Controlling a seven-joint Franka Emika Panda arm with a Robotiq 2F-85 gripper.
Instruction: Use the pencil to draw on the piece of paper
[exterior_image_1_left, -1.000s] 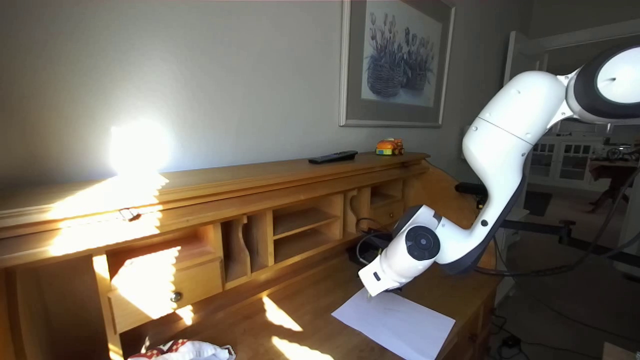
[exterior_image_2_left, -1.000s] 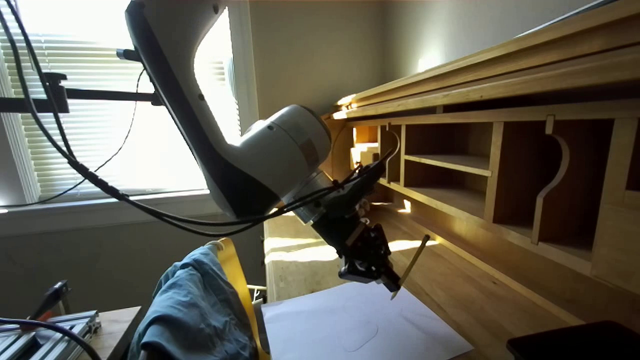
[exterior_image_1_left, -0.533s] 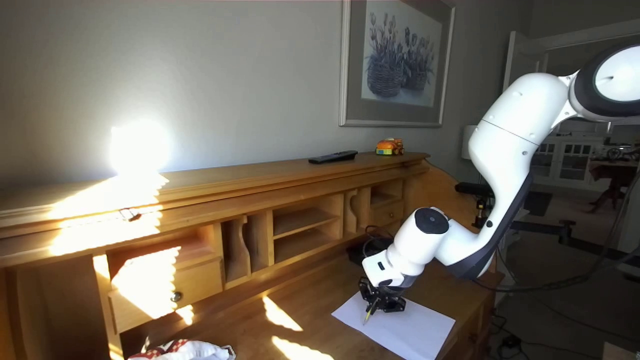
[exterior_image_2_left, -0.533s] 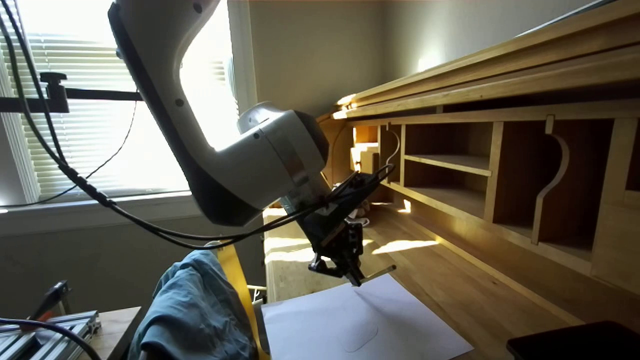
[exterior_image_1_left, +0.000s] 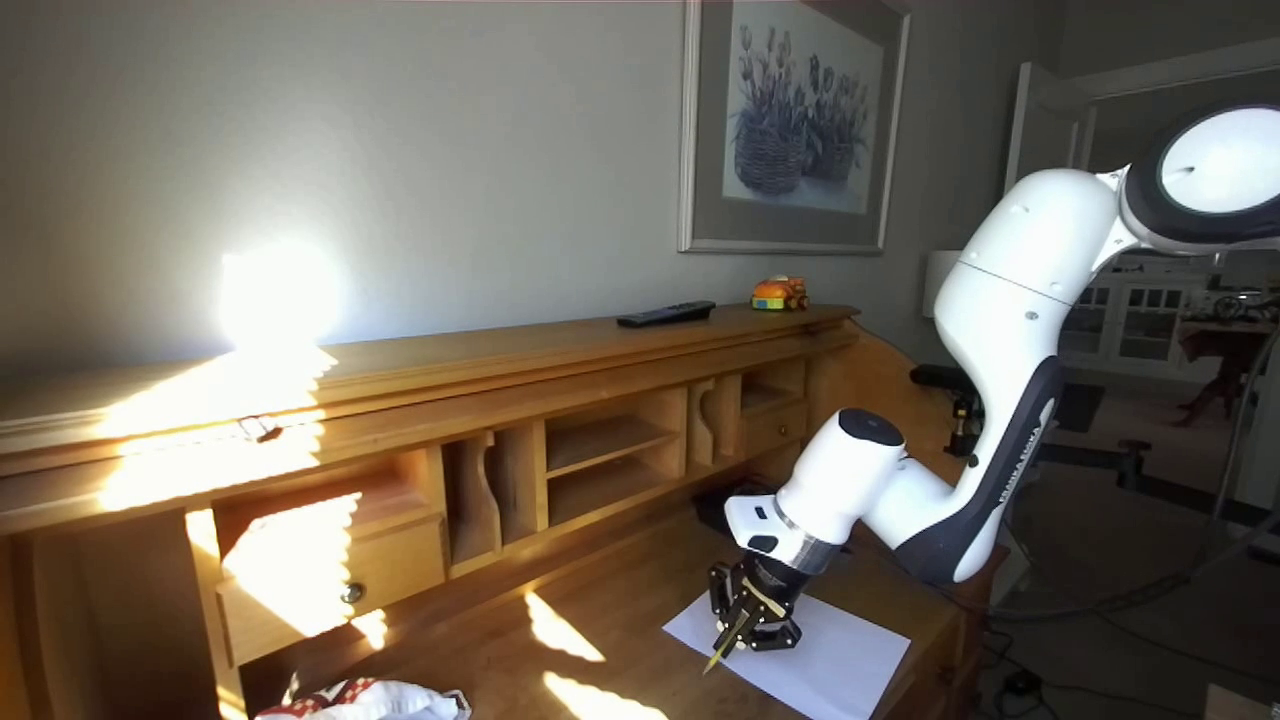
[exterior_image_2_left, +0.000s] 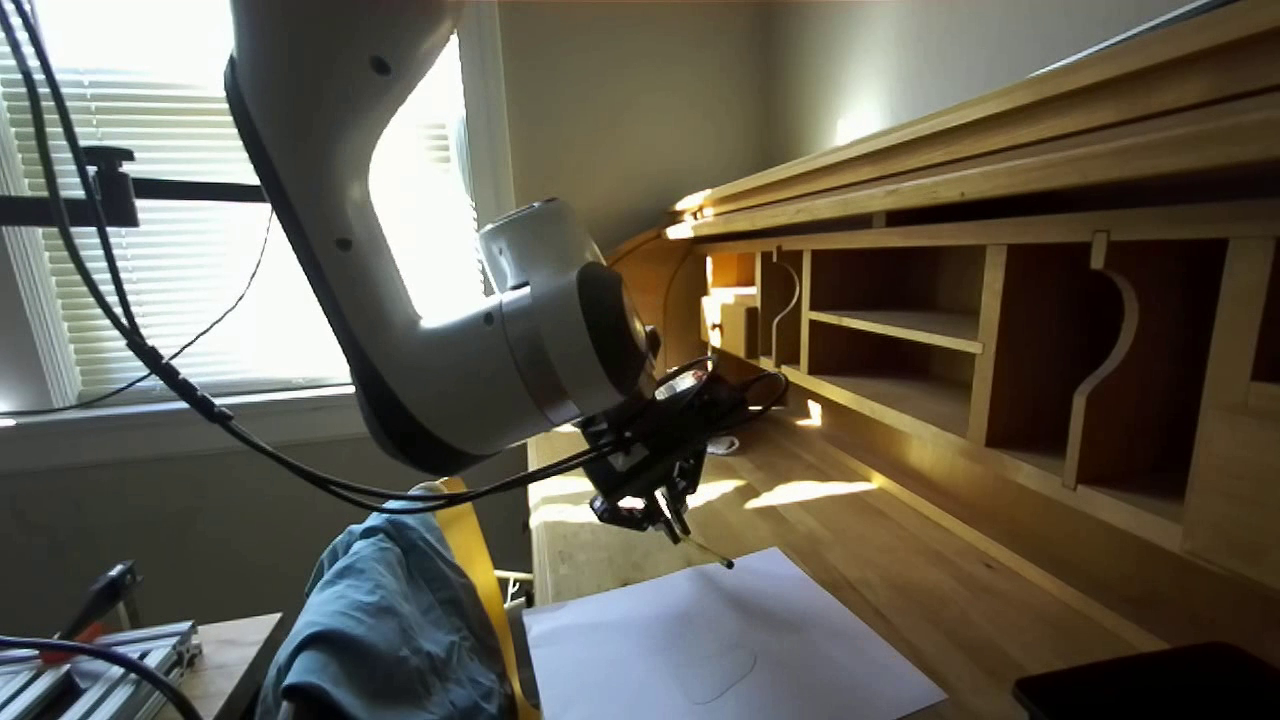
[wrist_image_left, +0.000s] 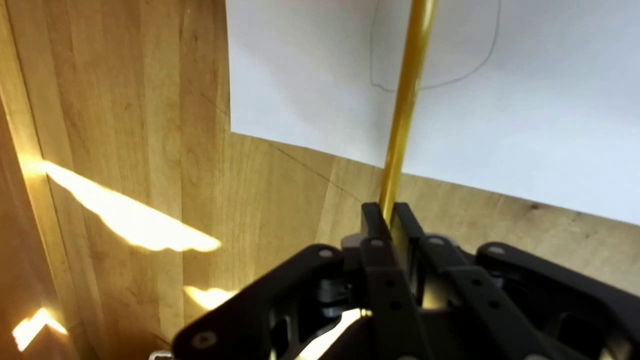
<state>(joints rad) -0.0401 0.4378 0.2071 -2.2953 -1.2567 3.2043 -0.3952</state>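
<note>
The black two-fingered gripper (wrist_image_left: 386, 214) at the end of the glossy white robot arm (exterior_image_1_left: 1010, 290) is clenched on the slim, straight yellow pencil (wrist_image_left: 406, 100), its jaws pressed against both sides of the shaft. In the wrist view the pencil runs from the jaws, over the edge of the flat, rectangular white sheet of paper (wrist_image_left: 480, 115), and out at the top of the frame; in both exterior views it slants, and whether either end touches the paper cannot be told. The sheet lies on the warm brown wooden desk (exterior_image_2_left: 1000, 590) and bears a thin grey curved line (wrist_image_left: 460, 78), U-shaped in the wrist view, with the pencil passing in front of it. A flat black slab-like object (exterior_image_2_left: 1150, 688) lies near the paper, while along the desk's wooden top ledge (exterior_image_1_left: 480, 350) a slim black remote control (exterior_image_1_left: 667, 314) rests near a small orange toy vehicle (exterior_image_1_left: 780, 293)
</note>
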